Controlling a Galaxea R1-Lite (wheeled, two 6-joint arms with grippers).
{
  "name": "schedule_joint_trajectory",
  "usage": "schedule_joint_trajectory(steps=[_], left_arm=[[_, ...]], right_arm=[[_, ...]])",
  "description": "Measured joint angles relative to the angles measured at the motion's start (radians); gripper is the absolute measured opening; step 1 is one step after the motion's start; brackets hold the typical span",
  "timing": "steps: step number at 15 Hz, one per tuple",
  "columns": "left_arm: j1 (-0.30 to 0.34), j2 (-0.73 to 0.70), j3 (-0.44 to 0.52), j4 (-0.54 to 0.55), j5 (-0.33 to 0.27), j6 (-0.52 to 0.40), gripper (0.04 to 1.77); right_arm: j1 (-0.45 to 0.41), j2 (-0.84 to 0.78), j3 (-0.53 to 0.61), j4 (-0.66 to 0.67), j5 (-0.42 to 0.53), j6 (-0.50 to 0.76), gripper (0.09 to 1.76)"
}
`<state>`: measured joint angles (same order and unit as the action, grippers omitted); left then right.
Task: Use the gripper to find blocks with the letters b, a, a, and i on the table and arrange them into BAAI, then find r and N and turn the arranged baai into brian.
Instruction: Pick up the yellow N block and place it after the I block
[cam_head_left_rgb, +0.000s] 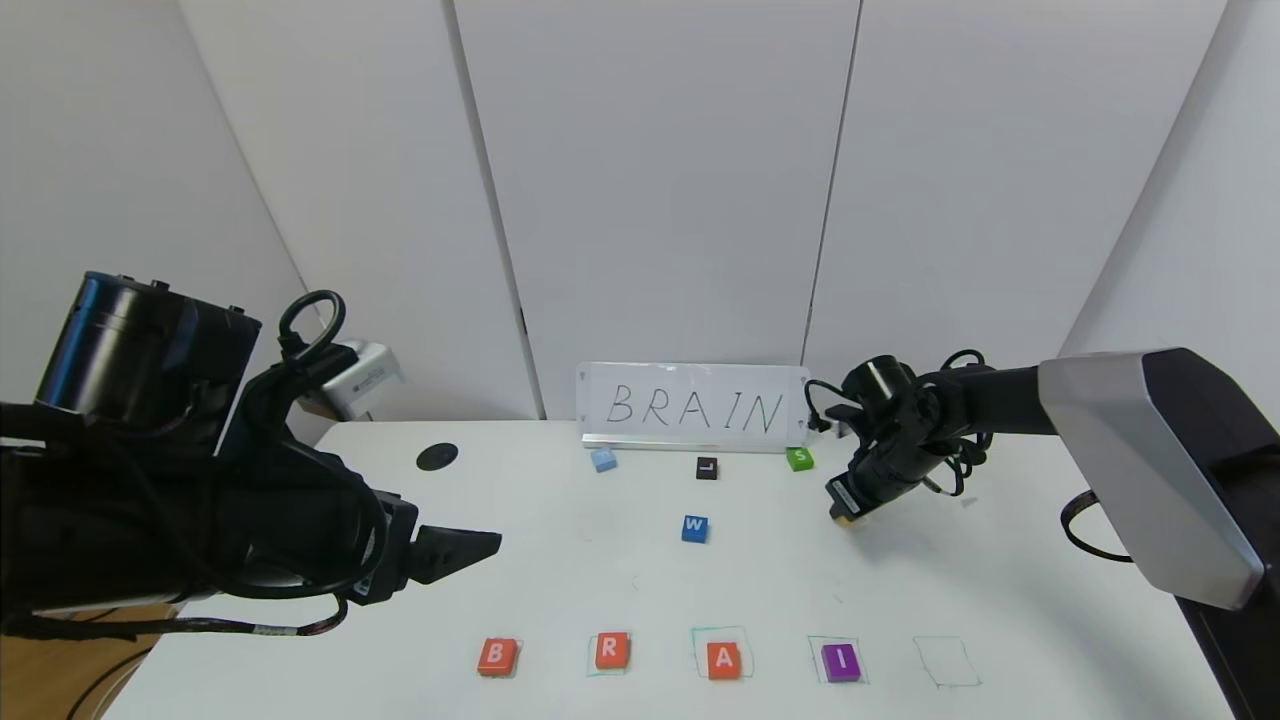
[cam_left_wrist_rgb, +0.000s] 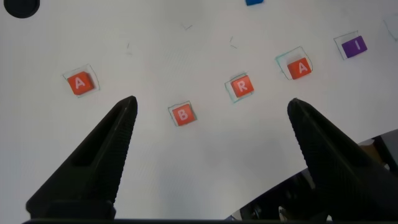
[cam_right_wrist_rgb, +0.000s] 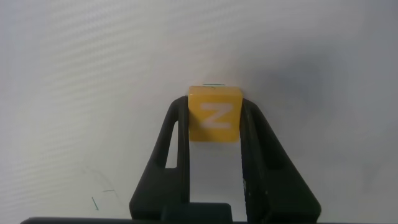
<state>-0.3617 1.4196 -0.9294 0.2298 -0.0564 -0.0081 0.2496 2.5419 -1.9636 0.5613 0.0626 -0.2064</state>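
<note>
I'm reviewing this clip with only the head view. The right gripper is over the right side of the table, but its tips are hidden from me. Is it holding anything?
Observer: Yes. In the right wrist view, the right gripper is shut on the yellow N.
Operator: My row has only one A. Is there a second?
Observer: Yes. The left wrist view shows a spare A lying beyond the B, on the side away from the R. The left arm hides it from you.
Operator: And the left gripper?
Observer: The left gripper is open and empty, hanging over the row.
</note>
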Motion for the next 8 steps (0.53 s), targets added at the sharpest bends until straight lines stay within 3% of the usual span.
schedule_joint_trajectory(steps=[8], left_arm=[[0.000,0.006,0.004,-0.001,0.003,0.007,1.72]], right_arm=[[-0.004,-0.005,0.001,0.006,0.000,0.001,0.53]])
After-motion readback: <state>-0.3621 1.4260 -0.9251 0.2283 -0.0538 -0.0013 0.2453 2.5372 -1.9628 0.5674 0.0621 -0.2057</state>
